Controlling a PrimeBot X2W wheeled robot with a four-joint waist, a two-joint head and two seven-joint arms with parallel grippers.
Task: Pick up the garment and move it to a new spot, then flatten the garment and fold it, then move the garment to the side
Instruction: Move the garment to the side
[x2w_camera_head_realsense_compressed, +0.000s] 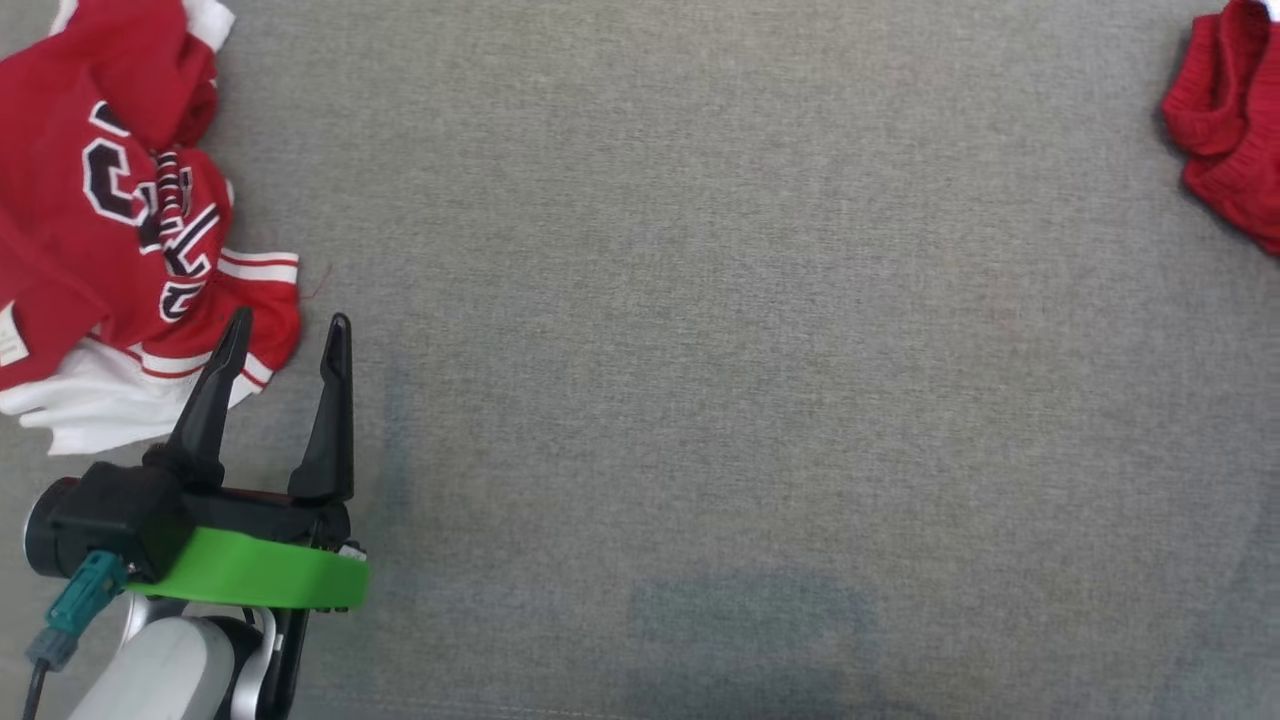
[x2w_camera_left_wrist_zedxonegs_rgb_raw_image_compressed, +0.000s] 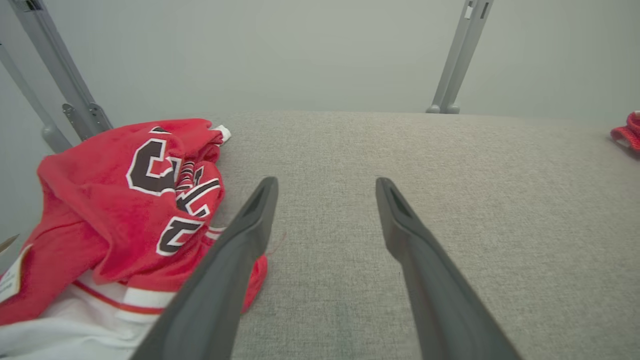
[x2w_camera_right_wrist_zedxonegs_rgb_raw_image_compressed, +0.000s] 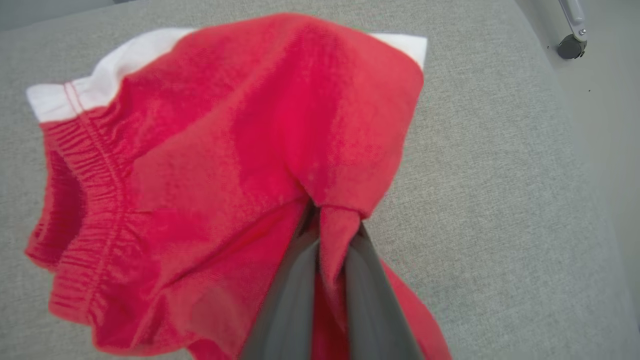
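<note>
Our right gripper (x2w_camera_right_wrist_zedxonegs_rgb_raw_image_compressed: 334, 227) pinches the red shorts (x2w_camera_right_wrist_zedxonegs_rgb_raw_image_compressed: 200, 165), our left gripper (x2w_camera_head_realsense_compressed: 289, 322) gapes wide beside the upper-left red jersey (x2w_camera_head_realsense_compressed: 60, 250), whose black-and-white lettering (x2w_camera_head_realsense_compressed: 108, 185) we cannot read.

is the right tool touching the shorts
Touching. The right wrist view shows the right tool shut on a pinched fold of the shorts.

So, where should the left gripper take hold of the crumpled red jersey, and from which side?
Probably the striped hem at the jersey's near right corner. It sticks out onto the grey cloth, just ahead of the open left gripper. Come in from the jersey's right, with a finger on each side of that edge.
</note>
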